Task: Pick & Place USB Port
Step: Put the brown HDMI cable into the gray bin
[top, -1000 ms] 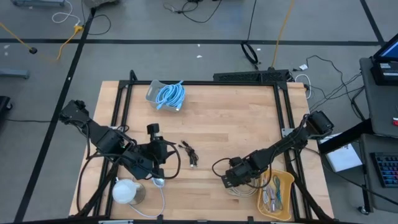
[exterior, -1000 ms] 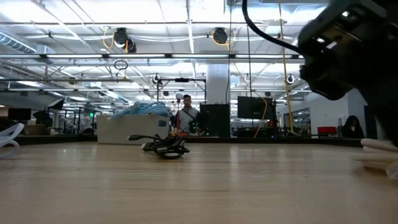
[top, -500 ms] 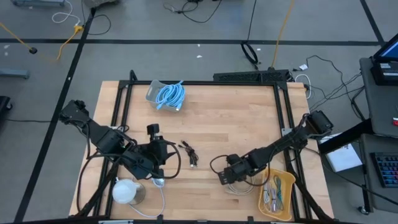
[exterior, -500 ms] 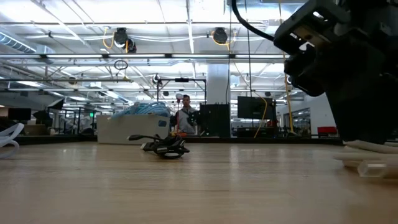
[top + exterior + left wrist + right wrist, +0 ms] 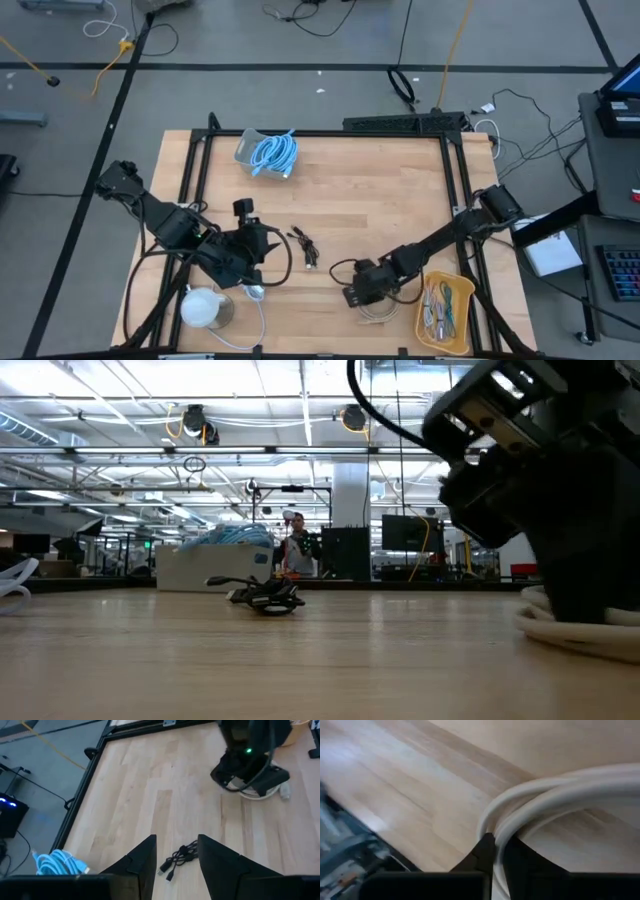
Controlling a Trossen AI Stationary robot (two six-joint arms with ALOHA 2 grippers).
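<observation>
A white coiled cable (image 5: pixel 380 306) lies flat on the wooden table near its front right. My right gripper (image 5: pixel 353 296) is down on the coil's left side and shut on it. In the low view it fills the right side, with the coil (image 5: pixel 572 632) under it. A small black USB cable (image 5: pixel 305 247) lies loose mid-table. My left gripper (image 5: pixel 266 244) hovers open just left of the black cable. In the left wrist view, the black cable (image 5: pixel 179 858) shows beyond the open fingers. My right gripper pinches a strand at the coil's curved edge (image 5: pixel 495 831) between its two fingers (image 5: pixel 483 851). A second strand runs close beside the first. The fingers come slanting down from the table's right side. The rest of the coil (image 5: pixel 560 628) lies on the table.
A yellow tray (image 5: pixel 461 292) holding several cables sits at the front right corner. A box with a blue cable bundle (image 5: pixel 270 152) stands at the far left. A white round object (image 5: pixel 203 308) with a white cord lies at the front left. Black frame rails (image 5: pixel 459 190) border the table.
My right gripper has moved toward the table's left and near edges and sunk onto the white coil. In the low view it now looms larger and lower over the cable. My left arm has stayed put.
</observation>
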